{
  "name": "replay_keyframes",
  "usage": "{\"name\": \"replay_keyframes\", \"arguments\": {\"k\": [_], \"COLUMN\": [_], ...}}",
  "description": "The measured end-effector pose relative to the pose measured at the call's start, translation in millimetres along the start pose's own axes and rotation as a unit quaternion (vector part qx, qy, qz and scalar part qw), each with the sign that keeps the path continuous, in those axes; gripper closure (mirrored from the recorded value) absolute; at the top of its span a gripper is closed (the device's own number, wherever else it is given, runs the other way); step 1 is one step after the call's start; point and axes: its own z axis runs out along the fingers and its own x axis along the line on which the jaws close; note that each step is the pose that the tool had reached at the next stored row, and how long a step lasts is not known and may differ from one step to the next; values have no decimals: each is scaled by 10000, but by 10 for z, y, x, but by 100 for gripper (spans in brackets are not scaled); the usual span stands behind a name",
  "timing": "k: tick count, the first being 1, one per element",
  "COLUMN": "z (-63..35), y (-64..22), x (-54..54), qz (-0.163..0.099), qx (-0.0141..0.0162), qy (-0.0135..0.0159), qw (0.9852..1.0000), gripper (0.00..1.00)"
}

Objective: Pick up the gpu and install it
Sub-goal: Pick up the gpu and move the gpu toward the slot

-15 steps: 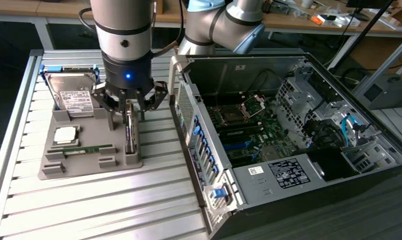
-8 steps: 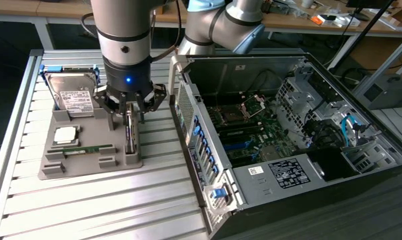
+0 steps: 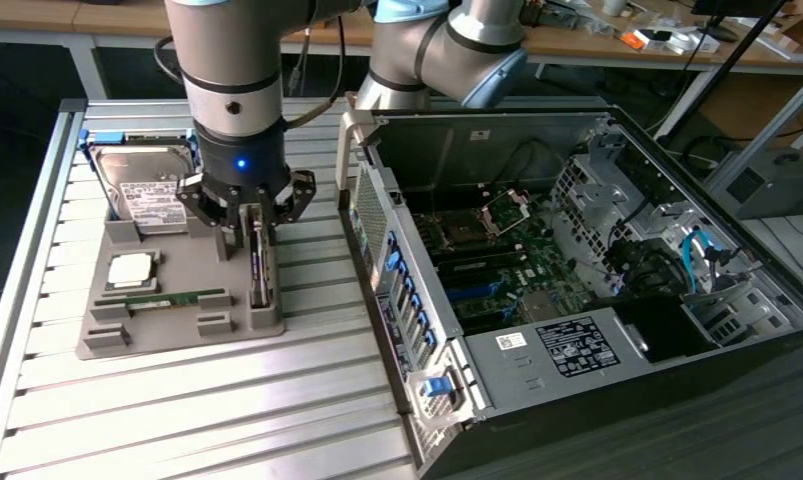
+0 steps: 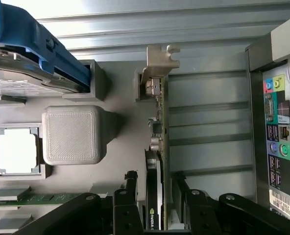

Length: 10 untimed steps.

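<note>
The gripper (image 3: 257, 238) hangs over the grey tray (image 3: 174, 340), its fingers (image 4: 131, 193) spread to either side of the gpu (image 4: 159, 122); the card stands on edge in the tray's slot, its silver bracket (image 4: 157, 63) at the end away from the gripper; narrow gaps show between fingers and card; a raised grey block (image 4: 74, 134), the CPU (image 4: 16, 151) and the RAM stick (image 4: 35, 199) sit on one side, with the hard drive (image 3: 148, 190) beyond them; on the card's other side lies bare slatted table (image 3: 241, 410), then the open computer case (image 3: 408, 290) close by; the fingers hide part of the card's near end
</note>
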Motion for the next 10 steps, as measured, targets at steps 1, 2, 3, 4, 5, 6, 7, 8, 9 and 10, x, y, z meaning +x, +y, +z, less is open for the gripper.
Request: {"name": "replay_keyframes", "arguments": {"k": [1, 2, 3, 4, 5, 6, 7, 8, 9, 10], "z": [11, 22, 33, 46, 56, 72, 99, 115, 125, 134], "y": [9, 16, 22, 28, 32, 36, 38, 39, 39, 39], "x": [1, 2, 3, 4, 4, 5, 5, 6, 6, 7], "qz": [0, 0, 0, 0, 0, 0, -1, 0, 0, 0], "qx": [-1, 0, 0, 0, 0, 0, 0, -1, 0, 0], "qy": [-1, 0, 0, 0, 0, 0, 0, 0, 0, 0], "qw": [10000, 10000, 10000, 10000, 10000, 10000, 10000, 10000, 10000, 10000], "gripper": [58, 58, 58, 58, 58, 58, 58, 58, 58, 58]}}
